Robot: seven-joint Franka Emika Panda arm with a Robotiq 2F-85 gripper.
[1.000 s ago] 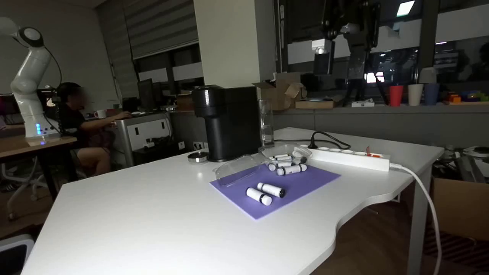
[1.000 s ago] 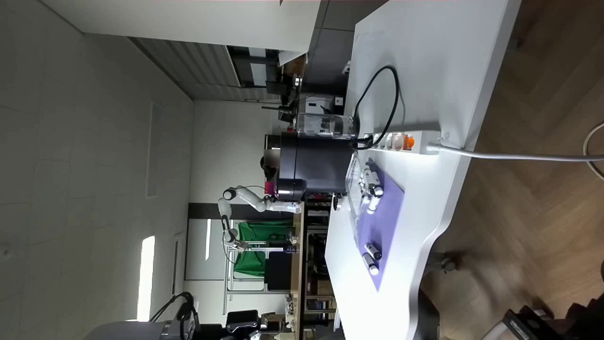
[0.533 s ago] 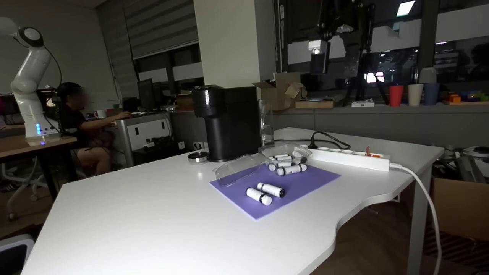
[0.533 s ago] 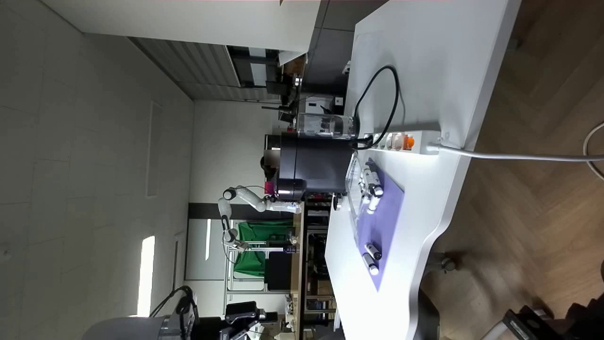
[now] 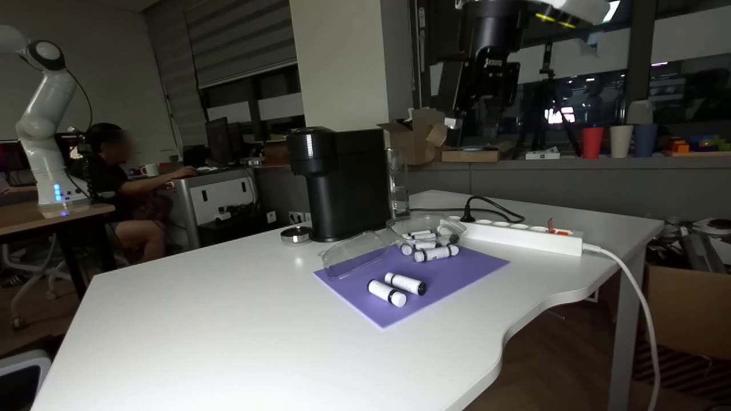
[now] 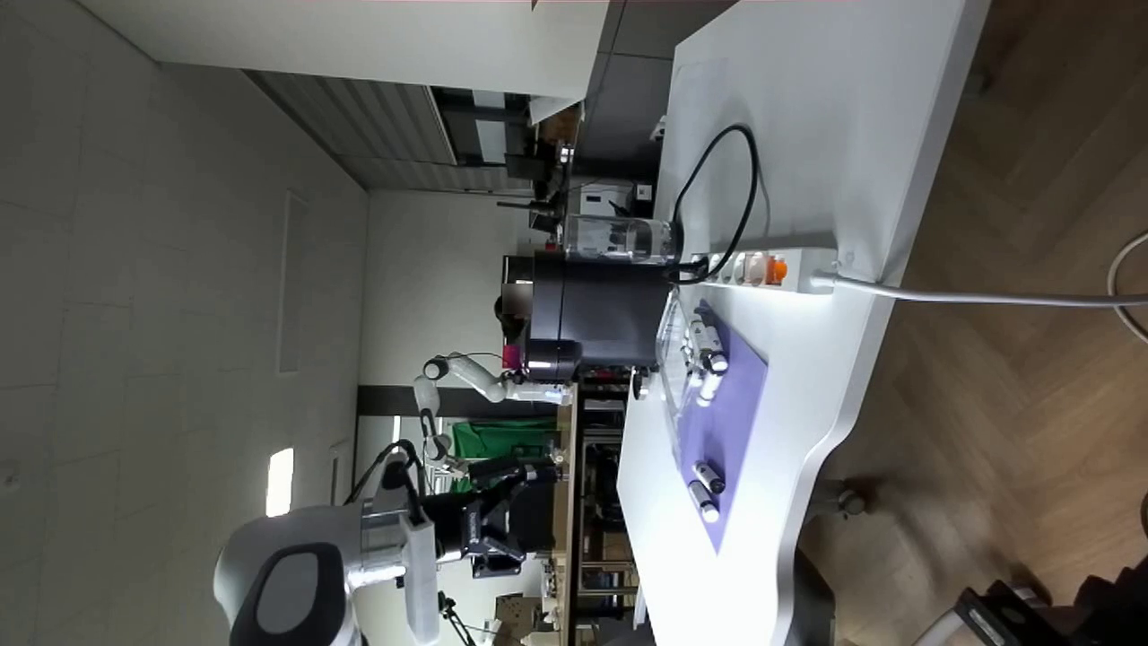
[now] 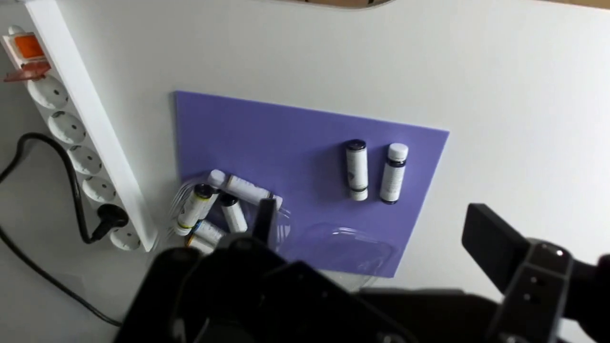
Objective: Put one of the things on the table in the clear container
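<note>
A short white cylinder (image 7: 357, 170) lies on its side, dark end toward the curved edge of the desk (image 7: 295, 57); its twin (image 7: 393, 174), just beside it, turns its white cap that way. Farther from that edge, the low clear container (image 7: 178, 199) sits open, its clear lid (image 5: 357, 258) spread aside, several more white cylinders (image 7: 236, 217) heaped at odd angles in or against it.

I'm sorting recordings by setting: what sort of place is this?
Probably a robotics lab or research office: a second robot arm stands on a desk in the background, and a person sits near a monitor.
</note>
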